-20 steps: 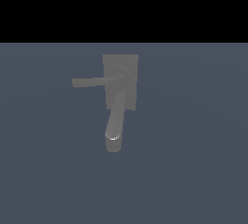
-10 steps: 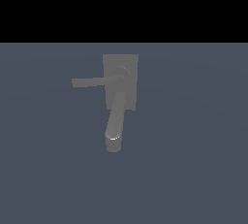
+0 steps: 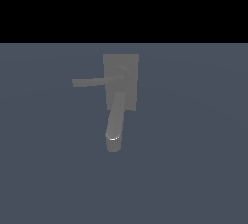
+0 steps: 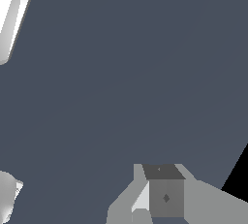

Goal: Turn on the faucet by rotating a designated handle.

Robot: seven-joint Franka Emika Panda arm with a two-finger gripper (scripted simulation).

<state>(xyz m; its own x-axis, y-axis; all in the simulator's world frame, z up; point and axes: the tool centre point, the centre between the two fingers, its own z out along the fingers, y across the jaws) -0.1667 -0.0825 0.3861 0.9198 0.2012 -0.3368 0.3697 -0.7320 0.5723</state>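
Handle, a thin flat straight grey bar lever [image 3: 92,82], is seen lying crosswise from its round hub toward the exterior view's left, on the small matte grey faucet [image 3: 120,85] mid-bench, thick curved spout [image 3: 115,121] pointing toward the camera. Only pale robot parts are glimpsed at the exterior frame's top, well apart from the lever; the hand's opening cannot be told, nothing is seen held. Open dark blue-grey bench [image 3: 193,160] is left all round, so the lever's free end can likely be reached unobstructed.

I see the faucet [image 3: 120,88] mid-floor [image 3: 193,169], its handle [image 3: 92,82] reaching toward the exterior view's left, spout [image 3: 115,121] pointing near.
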